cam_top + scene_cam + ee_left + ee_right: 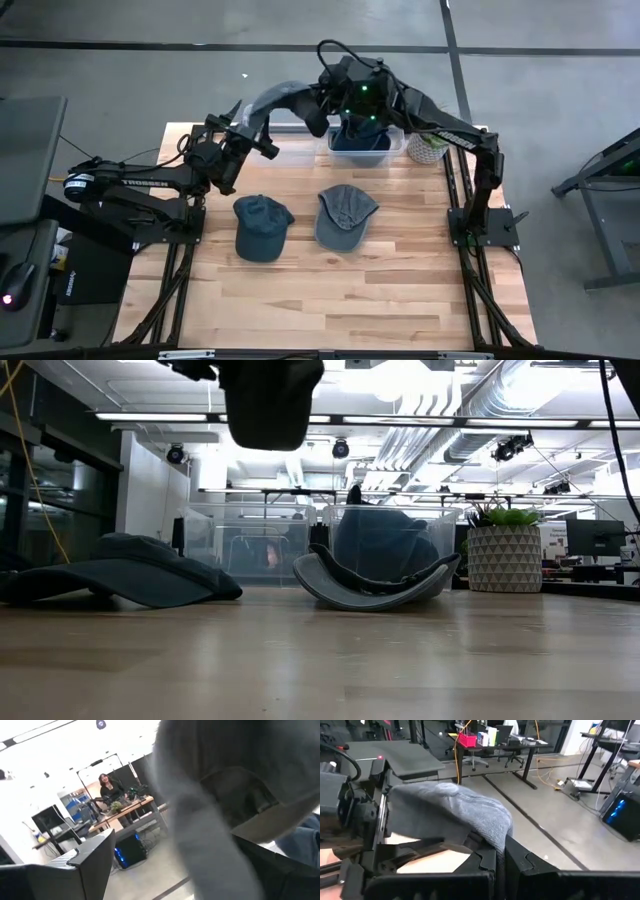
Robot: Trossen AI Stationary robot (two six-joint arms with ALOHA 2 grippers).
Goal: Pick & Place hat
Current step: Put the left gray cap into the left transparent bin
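A light grey hat (283,96) hangs in the air above the table's far edge, stretched between both grippers. My left gripper (250,122) is shut on its left end and my right gripper (318,112) is shut on its right end. In the right wrist view the grey hat (455,810) runs from my right gripper (500,857) across to the left gripper (380,820). The right half of the left wrist view is filled by the hat (225,770). A dark teal cap (262,227) and a grey cap (345,215) lie on the table. My left gripper holds the grey hat by its left end (400,815), with a finger on either side of the cloth, coming from the table's left. The hat is lifted clear of the table. Which part of the hat it has cannot be told. My right gripper pinches the hat's right edge (500,832) between its two fingers, coming from the table's right. The cloth drapes over the fingertips and spans across to the left gripper, clear of the table.
A clear bin (365,148) at the far edge holds a dark blue hat (385,540). A second clear bin (290,148) stands left of it and a potted plant (428,146) to the right. The near half of the table (330,300) is bare wood. A person sits in the room beyond.
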